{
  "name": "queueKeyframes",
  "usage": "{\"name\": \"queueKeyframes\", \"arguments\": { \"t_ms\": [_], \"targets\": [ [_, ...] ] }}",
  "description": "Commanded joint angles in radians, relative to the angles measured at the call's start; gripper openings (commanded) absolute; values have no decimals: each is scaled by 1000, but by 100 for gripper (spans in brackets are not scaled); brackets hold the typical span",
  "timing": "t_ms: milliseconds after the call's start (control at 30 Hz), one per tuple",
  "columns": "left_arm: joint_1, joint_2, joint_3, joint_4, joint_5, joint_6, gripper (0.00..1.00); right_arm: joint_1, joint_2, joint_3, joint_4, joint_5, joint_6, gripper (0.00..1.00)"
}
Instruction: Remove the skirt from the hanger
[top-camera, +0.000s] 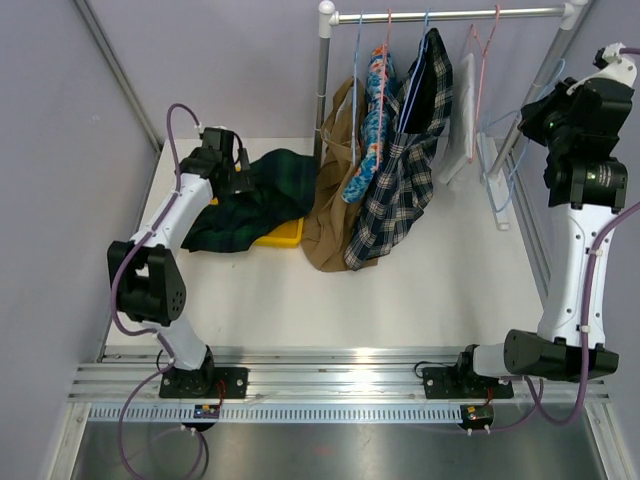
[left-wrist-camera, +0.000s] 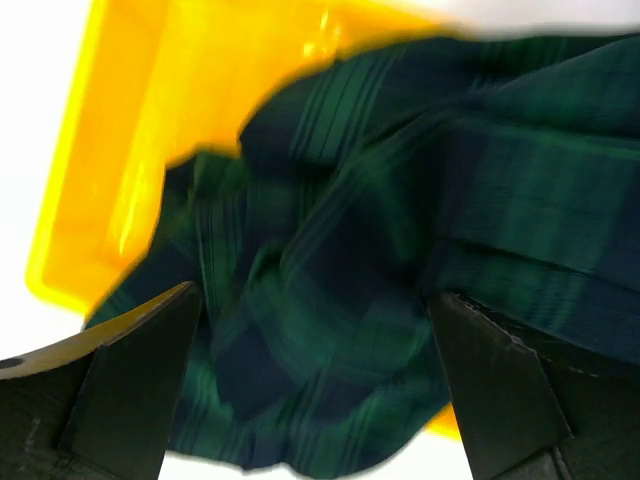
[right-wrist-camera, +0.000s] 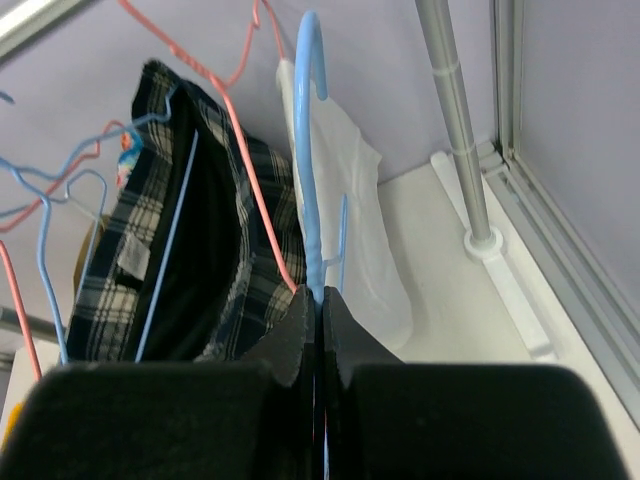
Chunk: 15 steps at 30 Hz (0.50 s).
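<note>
The white desk (top-camera: 420, 290) carried a clothes rail (top-camera: 450, 14) at its far edge. A garment (top-camera: 328, 200), plain tan cloth in long pleated folds, hung there left of centre. Its hem dropped low toward the desk, though contact could not be judged. A blue floral garment (top-camera: 372, 120) and a checked shirt (top-camera: 395, 190) hid its right side. The skirt's hanger showed as an empty light-blue frame at the right. The left pincer (left-wrist-camera: 315, 295), fingers apart, hovered over the skirt, dark green tartan cloth (left-wrist-camera: 400, 250) draped across a yellow bin (left-wrist-camera: 120, 150). The right pincer (right-wrist-camera: 318, 300) was clamped on the skirt's hanger (right-wrist-camera: 308, 150).
</note>
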Motion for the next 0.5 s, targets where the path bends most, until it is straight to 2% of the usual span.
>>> {"name": "queueKeyframes", "arguments": {
  "t_ms": [0, 133, 267, 467],
  "targets": [
    [-5, -211, -81, 19, -4, -43, 99, -2, 56, 144, 70, 39, -28, 0],
    [-34, -505, -264, -24, 21, -51, 99, -2, 135, 278, 85, 68, -54, 0],
    [-59, -714, -475, -67, 51, -55, 99, -2, 268, 413, 75, 64, -103, 0],
    [-75, -919, -644, -129, 78, -56, 99, -4, 422, 545, 166, 38, -134, 0]
  ]
}}
